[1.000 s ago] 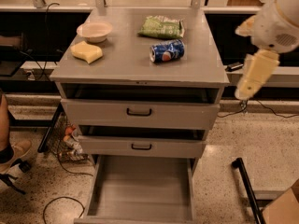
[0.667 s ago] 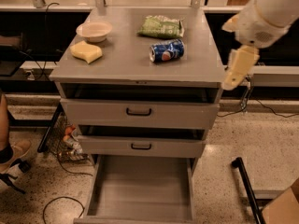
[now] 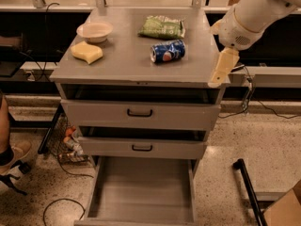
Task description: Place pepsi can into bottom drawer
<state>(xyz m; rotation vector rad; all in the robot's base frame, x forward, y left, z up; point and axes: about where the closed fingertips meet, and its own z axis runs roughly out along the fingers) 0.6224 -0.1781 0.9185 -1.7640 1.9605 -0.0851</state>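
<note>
Since the earlier views, the arm has swung left toward the cabinet, and the gripper now hangs over the right front corner of the cabinet top; nothing else has shifted.

Nearest, the bottom drawer stands pulled out with its floor bare, evidently readied to receive the can. Above it, the middle drawer and top drawer are less far out, so they do not cover the open tray.

The gripper carries nothing. It is wide open. It points down and sits well to the right of the pepsi can, which lies on its side near the middle of the top, close in front of the green chip bag.

A yellow sponge lies at the left. Farther back are a bowl and a green chip bag, the bag just behind the can. I judge that only the bag could crowd a grasp, and nothing lies between gripper and can.
</note>
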